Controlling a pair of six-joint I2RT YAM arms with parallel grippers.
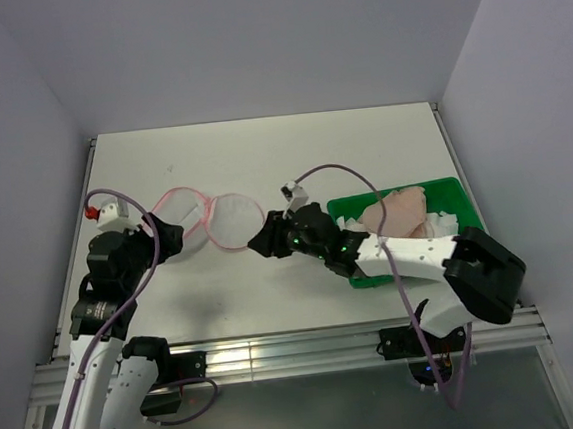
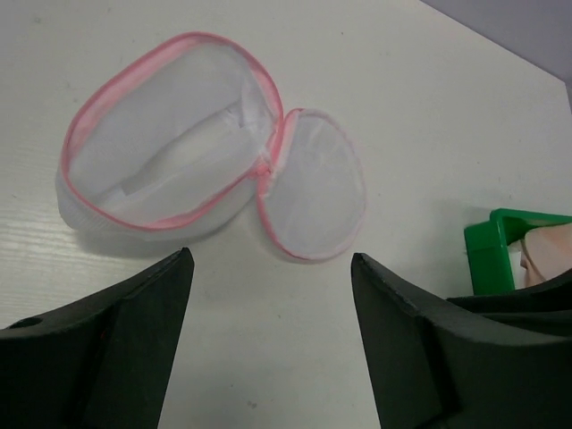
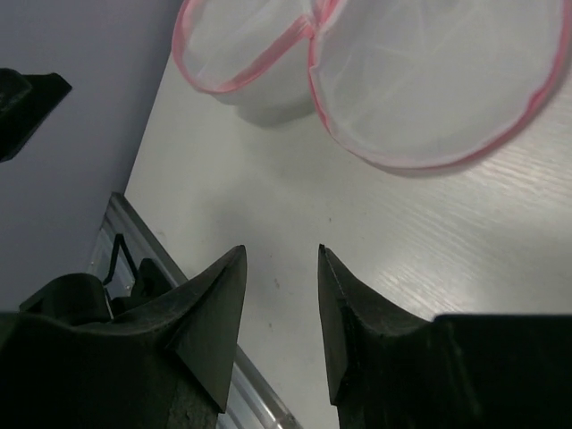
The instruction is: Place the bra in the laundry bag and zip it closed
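The laundry bag (image 1: 212,218) lies open on the table, two white mesh halves with pink trim. It also shows in the left wrist view (image 2: 206,152) and the right wrist view (image 3: 393,71). The pale peach bra (image 1: 399,211) lies in the green tray (image 1: 351,209); a bit of it shows in the left wrist view (image 2: 545,255). My left gripper (image 1: 173,239) is open and empty, just left of the bag. My right gripper (image 1: 259,243) is open and empty, close to the bag's right half.
The green tray holds other pale cloth beside the bra; its corner shows in the left wrist view (image 2: 492,250). Grey walls stand on both sides. The table's metal front rail (image 3: 134,259) runs below the right gripper.
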